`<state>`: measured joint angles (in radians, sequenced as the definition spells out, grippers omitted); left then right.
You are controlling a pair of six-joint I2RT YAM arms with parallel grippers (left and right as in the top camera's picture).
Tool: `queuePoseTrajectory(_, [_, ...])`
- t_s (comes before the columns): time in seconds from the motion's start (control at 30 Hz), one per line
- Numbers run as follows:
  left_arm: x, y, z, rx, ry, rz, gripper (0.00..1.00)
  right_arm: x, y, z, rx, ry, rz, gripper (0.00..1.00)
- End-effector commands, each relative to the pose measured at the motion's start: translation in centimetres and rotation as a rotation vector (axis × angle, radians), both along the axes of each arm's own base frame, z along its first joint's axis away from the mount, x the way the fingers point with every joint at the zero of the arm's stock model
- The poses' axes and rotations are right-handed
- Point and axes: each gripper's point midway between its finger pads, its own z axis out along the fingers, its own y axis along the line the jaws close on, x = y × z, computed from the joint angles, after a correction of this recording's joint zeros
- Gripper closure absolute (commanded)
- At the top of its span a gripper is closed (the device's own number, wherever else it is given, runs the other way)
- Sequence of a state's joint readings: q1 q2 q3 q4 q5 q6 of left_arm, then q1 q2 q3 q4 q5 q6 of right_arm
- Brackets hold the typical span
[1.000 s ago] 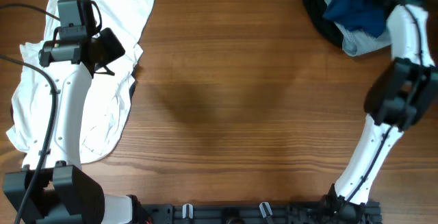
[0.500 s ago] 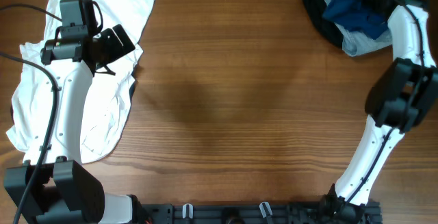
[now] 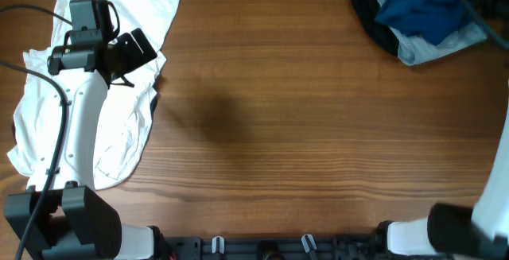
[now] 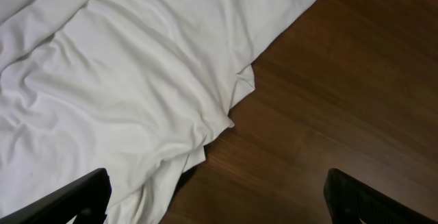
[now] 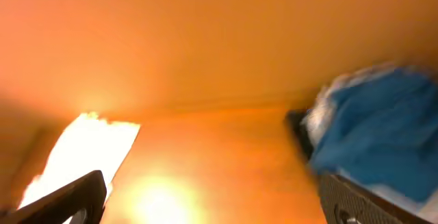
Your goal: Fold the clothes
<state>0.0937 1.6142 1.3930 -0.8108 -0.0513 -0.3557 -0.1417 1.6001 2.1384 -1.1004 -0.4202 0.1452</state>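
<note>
Left gripper [image 4: 215, 196] hangs wide open over the white shirt [image 3: 119, 117], holding nothing. Right gripper [image 5: 212, 200] gapes empty too, angled toward the dark-blue T-shirt [image 3: 421, 9], now being left behind.

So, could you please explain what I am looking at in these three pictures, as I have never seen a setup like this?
This is a robot with two white arms at a wooden table, each ending in a two-fingered claw. The wide picture is taken from above. The other two come from small cameras on the wrists, looking past each claw's own fingertips.

A white shirt lies spread at the table's left, with the left claw over it. Its wrist view shows the open claw empty above the shirt's edge.

A heap of clothes topped by a dark-blue T-shirt sits at the far right corner. The right wrist view is blurred, but its open claw holds nothing; the blue heap shows at its right.
</note>
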Motion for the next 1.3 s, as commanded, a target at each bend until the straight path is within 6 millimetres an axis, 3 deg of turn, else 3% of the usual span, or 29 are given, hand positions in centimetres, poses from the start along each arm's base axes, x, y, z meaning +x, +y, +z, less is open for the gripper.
queuePoseTrajectory(0.0, [-0.1,0.0,-0.7,-0.007,0.018,-0.005,0.0,-4.8,4.6,1.3,0.053,0.027,0.125,0.0])
queuePoseTrajectory(0.1, [-0.1,0.0,-0.7,-0.007,0.018,-0.005,0.0,-5.9,5.0,1.1,0.075,0.059,0.122,0.0])
queuePoseTrajectory(0.2, [-0.1,0.0,-0.7,-0.007,0.018,-0.005,0.0,-6.8,4.5,-0.5,0.057,0.136,0.097,0.0])
queuePoseTrajectory(0.3, [-0.1,0.0,-0.7,-0.007,0.018,-0.005,0.0,-6.4,3.7,-0.7,0.009,0.127,0.068,0.0])
queuePoseTrajectory(0.4, [-0.1,0.0,-0.7,-0.007,0.018,-0.005,0.0,-5.5,3.8,0.1,-0.137,0.021,0.169,0.0])
queuePoseTrajectory(0.53, [-0.1,0.0,-0.7,-0.007,0.018,-0.005,0.0,-5.1,4.4,-0.4,-0.333,-0.072,0.31,0.0])
queuePoseTrajectory(0.73, [-0.1,0.0,-0.7,-0.007,0.018,-0.005,0.0,-5.5,5.1,-0.4,-0.403,-0.274,0.315,0.0])
queuePoseTrajectory(0.83, [-0.1,0.0,-0.7,-0.007,0.018,-0.005,0.0,-6.2,5.1,-2.9,-0.425,-0.411,0.29,0.0])
queuePoseTrajectory(1.0, [-0.1,0.0,-0.7,-0.007,0.018,-0.005,0.0,-10.4,5.4,-11.1,-0.44,-0.536,0.274,0.0])
queuePoseTrajectory(1.27, [-0.1,0.0,-0.7,-0.007,0.018,-0.005,0.0,-15.6,5.7,-20.5,-0.446,-0.654,0.259,0.0])
